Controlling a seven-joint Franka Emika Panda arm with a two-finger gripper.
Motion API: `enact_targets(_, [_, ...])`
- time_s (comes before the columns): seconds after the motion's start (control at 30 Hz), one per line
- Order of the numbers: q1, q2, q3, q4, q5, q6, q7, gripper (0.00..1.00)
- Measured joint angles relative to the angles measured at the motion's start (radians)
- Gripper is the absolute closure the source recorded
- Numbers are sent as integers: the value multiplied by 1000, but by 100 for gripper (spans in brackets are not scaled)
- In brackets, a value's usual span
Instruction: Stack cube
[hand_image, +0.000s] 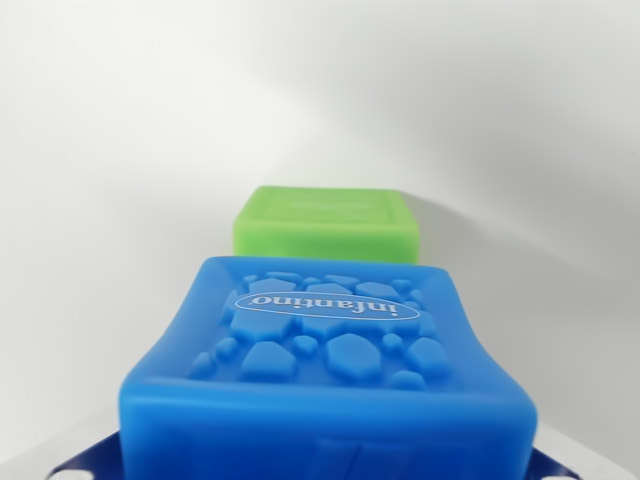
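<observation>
My fingers barely show, only dark blue tips (85, 462) at the bottom corners, so I cannot tell my gripper's opening, though the soft, rubbery blue cube with its pebbled, embossed face (330, 380) sits between them. The matte green cube (328, 224) lies just beyond; I should centre squarely above it before lowering.

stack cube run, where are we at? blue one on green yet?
Not stacked. Done: nothing visibly placed yet. In hand: the blue rubbery cube with a pebbled top fills the near view, likely gripped, though the fingers aren't clearly visible. The light green soft cube sits beyond it on the white surface, top bare. Left: carry the blue one over the green, set it down, release.
</observation>
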Motion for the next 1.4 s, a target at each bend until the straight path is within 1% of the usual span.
enact_targets(0.37, [3,51,-5,5,-5,48,3,100])
enact_targets(0.6, [5,64,-7,8,-6,58,3,100])
enact_targets(0.63, [6,65,-8,8,-6,58,3,0])
enact_targets(1.4, [6,65,-8,9,-6,59,3,0])
